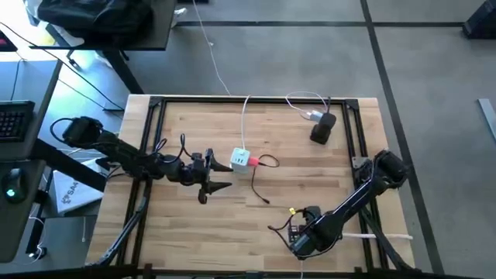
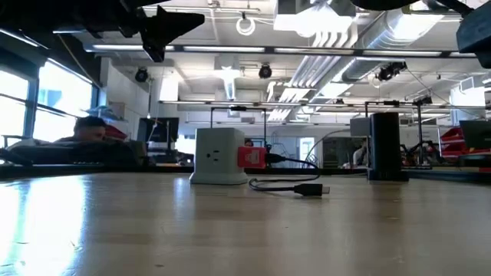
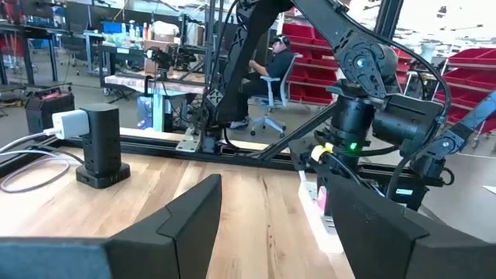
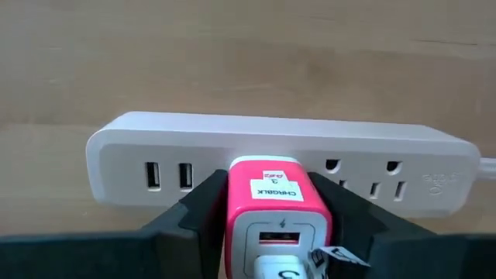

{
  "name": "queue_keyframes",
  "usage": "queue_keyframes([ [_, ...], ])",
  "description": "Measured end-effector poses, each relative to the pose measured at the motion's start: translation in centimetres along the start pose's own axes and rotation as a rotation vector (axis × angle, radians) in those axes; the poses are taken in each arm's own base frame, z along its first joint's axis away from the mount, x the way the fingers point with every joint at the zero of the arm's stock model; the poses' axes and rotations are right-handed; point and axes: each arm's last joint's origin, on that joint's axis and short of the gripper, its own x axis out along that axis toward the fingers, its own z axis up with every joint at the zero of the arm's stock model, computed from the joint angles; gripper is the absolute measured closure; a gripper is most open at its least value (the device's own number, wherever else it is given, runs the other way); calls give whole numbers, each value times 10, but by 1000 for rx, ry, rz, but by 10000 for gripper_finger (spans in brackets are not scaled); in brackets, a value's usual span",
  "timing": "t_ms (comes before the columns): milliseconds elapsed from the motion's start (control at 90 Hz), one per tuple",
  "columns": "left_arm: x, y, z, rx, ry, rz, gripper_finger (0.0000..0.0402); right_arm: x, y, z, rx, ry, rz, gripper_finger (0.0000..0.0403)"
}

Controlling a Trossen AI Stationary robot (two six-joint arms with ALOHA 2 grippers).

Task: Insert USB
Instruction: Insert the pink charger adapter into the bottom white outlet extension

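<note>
The USB sits near the middle of the worktop, its red-pink plug pressed against the 3 o'clock face of the white charger cube. From table height it looks seated in the cube's side. Its thin black cable loops away toward 5 o'clock and ends in a loose dark connector lying flat on the wood.

The left gripper hangs in the air just off the cube at about 8 o'clock. Its jaws are released and spread wide, with nothing between them, and they point toward the 3 o'clock side of the worktop.

The right gripper is down at the 5 o'clock corner of the worktop, well apart from the cube. Its jaws are clenched on a pink-and-white adapter, one finger tight against each side. The adapter stands against the face of a white power strip, between the strip's two USB ports and its mains sockets.

At 1 o'clock stands a black tower with a white plug in its side and a white cable curling behind it. Beyond the worktop a person sits in an office chair.
</note>
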Motion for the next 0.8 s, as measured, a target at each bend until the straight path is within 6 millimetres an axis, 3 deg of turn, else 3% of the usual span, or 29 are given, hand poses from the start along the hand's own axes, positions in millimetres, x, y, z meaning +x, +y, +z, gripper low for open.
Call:
queue_keyframes([
  [556,0,0,0,0,0,1,190,-1,5,-5,-37,132,-12,262],
  [800,0,0,0,0,0,1,190,11,2,-1,-48,147,0,299],
])
